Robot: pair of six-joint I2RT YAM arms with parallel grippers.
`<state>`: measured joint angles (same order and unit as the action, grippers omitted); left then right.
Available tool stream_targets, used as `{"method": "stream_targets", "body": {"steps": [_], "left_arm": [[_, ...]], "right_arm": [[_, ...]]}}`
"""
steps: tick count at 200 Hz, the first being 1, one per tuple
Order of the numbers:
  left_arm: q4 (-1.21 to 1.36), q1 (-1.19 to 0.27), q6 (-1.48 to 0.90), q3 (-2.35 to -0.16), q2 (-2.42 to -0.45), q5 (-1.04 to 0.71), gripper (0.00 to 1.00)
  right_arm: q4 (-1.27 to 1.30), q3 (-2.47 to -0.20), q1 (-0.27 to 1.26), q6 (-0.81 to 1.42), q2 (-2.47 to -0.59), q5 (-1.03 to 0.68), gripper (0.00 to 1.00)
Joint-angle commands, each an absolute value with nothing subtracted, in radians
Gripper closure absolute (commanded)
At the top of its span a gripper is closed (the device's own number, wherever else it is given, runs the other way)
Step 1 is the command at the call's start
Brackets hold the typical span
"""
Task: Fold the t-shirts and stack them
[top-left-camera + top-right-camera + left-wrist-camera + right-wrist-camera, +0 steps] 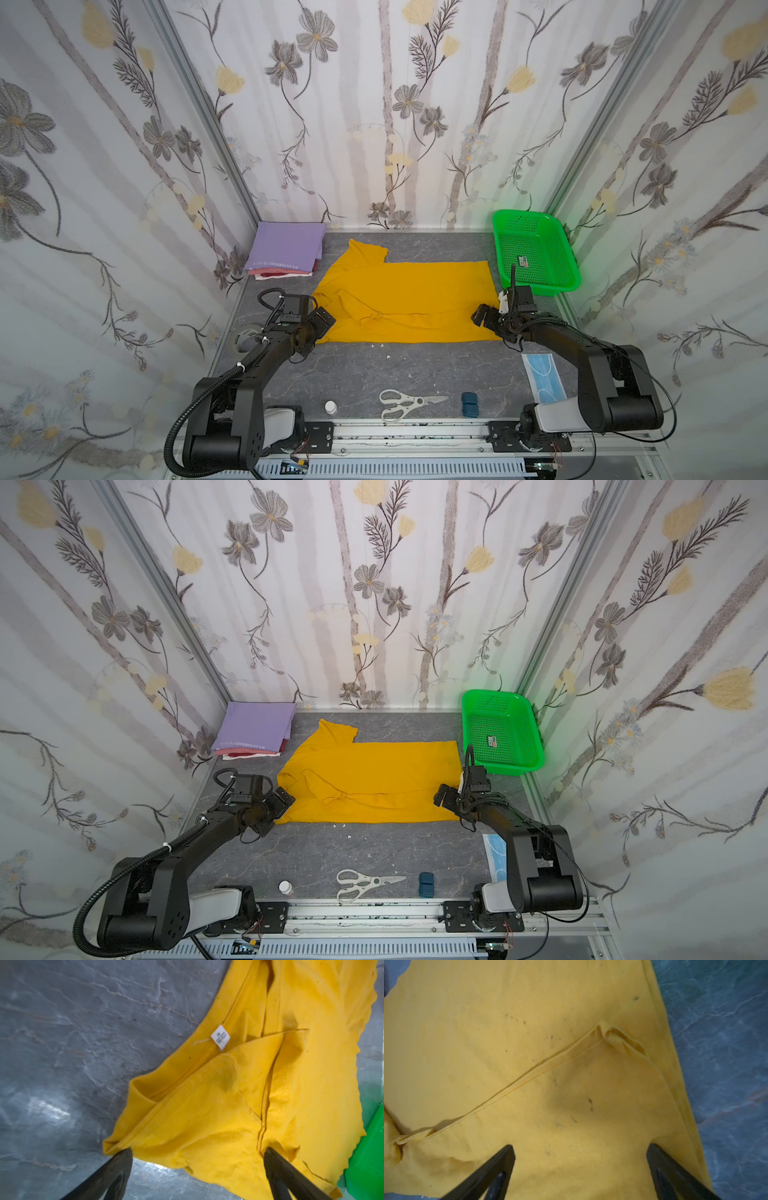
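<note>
Top views both show a grey marbled table (361,374) with a mustard-yellow t-shirt (415,299) spread flat across its middle. The collar end is on the left and the hem on the right, one sleeve sticks out toward the back wall, and the near side is folded in over the body. In the back left corner sits a stack of folded t-shirts with a lavender shirt (286,247) on top and red and white layers showing beneath it. A green basket (548,270) stands in the back right corner, just beside the hem. The left gripper (197,1152) hangs over the collar end with its jaws spread wide, gripping nothing. The right gripper (581,1147) is over the hem end, likewise spread wide and empty. A blue face mask (544,376) lies near the right arm's base and scissors (405,405) lie at the front edge. The left wrist view shows a small white neck tag (220,1038) inside the collar.
</note>
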<state>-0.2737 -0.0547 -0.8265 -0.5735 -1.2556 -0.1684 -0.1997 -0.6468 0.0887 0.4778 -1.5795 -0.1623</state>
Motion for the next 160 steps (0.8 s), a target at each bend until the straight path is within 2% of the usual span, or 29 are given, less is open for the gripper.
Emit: {"method": "stream_targets", "body": {"steps": [1, 25, 55, 91, 135, 160], "left_arm": [[-0.335, -0.058, -0.775, -0.627, -1.281, -0.009, 0.01], [-0.376, -0.065, -0.692, -0.671, -1.264, 0.047, 0.0], [-0.346, -0.097, -0.619, -0.72, -1.192, -0.072, 0.01], [-0.325, -0.161, -0.607, -0.802, -1.255, -0.246, 0.0], [-0.147, -0.202, -0.671, -0.784, -1.41, -0.354, 0.0], [-0.056, -0.218, -0.702, -0.775, -1.505, -0.351, 0.0]], "right_arm": [[-0.272, -0.66, 0.092, 0.479, -1.571, -0.028, 0.0], [-0.302, -0.672, 0.108, 0.442, -1.556, 0.0, 0.0], [-0.363, -0.738, 0.208, 0.385, -1.504, 0.044, 0.0], [-0.358, -0.822, 0.303, 0.367, -1.478, -0.053, 0.0], [-0.306, -0.909, 0.426, 0.369, -1.637, -0.164, 0.0], [-0.291, -0.943, 0.505, 0.411, -1.749, -0.143, 0.0]]}}
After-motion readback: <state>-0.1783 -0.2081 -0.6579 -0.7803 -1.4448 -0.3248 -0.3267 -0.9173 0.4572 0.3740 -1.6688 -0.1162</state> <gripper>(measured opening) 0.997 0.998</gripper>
